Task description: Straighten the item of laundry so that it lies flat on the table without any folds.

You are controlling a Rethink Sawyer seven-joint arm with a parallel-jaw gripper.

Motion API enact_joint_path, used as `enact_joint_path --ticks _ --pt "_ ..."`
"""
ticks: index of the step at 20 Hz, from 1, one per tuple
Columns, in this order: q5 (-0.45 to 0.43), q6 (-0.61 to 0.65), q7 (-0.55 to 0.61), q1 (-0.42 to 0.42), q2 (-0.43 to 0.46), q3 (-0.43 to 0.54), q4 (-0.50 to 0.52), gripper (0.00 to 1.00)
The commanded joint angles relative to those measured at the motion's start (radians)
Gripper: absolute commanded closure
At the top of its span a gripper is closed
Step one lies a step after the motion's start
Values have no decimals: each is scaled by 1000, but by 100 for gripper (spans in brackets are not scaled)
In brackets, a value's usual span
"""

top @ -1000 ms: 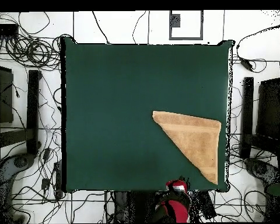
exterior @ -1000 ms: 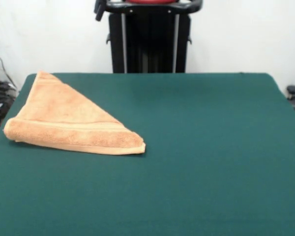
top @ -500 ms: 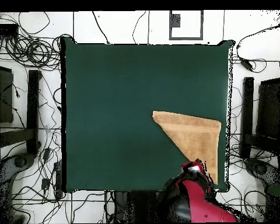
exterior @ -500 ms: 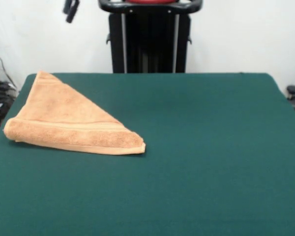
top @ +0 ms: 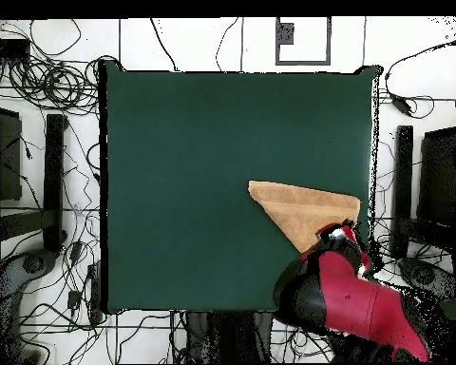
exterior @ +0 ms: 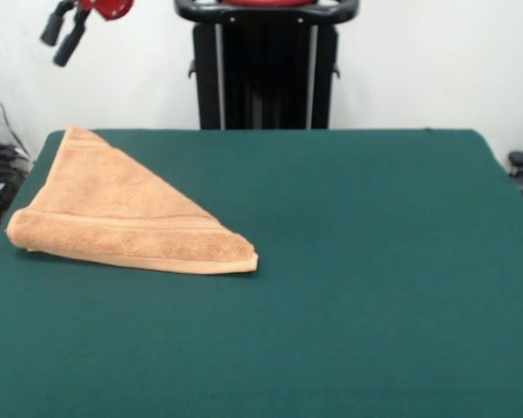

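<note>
On the table, near to far as the front view has it:

Table: a wide surface (exterior: 375, 287) covered in dark green cloth; its nearest stretch is bare, and the overhead view shows the same green rectangle (top: 194, 171).
Towel: an orange-tan terry towel (exterior: 122, 218) lies at the left side of the table in the front view, folded over on itself into a triangle.
Towel's near edge: a thick doubled fold runs from a rounded corner by the table's left edge across to a point near the middle of the table.
Towel's far corner: the triangle narrows to a tip close to the table's far left corner.
Towel's band: a woven stripe runs just behind the thick fold and parallel to it.
Towel from overhead: the triangle (top: 294, 209) sits at the right side of the table, its straight top edge clear, its lower part hidden under the arm.
Arm: red and black (top: 351, 299), it reaches in from the picture's bottom right in the overhead view and ends over the towel's right part.
Gripper: two dark fingers (exterior: 63, 33) hang high at the upper left of the front view, above the towel's far corner and well clear of the cloth.
Fingers: they stand wide open with a wide gap between them, and nothing is held in that gap.
Pedestal: a black column (exterior: 266, 74) stands behind the table's far edge.
</note>
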Motion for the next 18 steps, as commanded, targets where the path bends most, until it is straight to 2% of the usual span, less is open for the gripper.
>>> enact_joint_path --ticks 1,5,13,18 --pt "-57 73 -95 10 111 70 -175 0" --pt "-61 57 -81 -8 155 80 -221 0" --pt "-16 -56 68 78 312 -69 -304 0" --pt "5 -99 74 82 329 -67 -297 0"
